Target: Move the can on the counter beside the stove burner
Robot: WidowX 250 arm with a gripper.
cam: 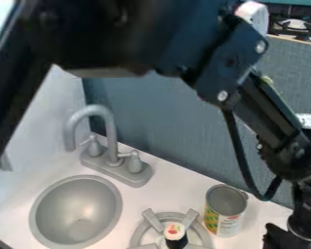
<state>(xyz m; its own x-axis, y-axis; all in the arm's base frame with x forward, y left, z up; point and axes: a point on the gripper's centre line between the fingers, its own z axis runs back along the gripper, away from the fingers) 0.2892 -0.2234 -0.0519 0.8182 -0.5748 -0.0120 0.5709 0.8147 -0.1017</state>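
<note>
Camera view: the gripper [286, 236] hangs at the near right corner, partly cut off by the frame; whether its jaws are parted or closed cannot be told. A strip of white counter [168, 181] separates it from the open can [226, 210], which stands upright between gripper and burner [145, 232]. A small white-topped object [176, 232] sits at the burner's middle. Farther left are the faucet [109, 141] and round sink [76, 209]; a grey panel [164, 114] borders the far side.

White surface [174, 188] with a round gray sink [77, 211], a gray faucet [111, 160] behind it, a gray burner [153, 220] and a labeled can [225, 209].
</note>
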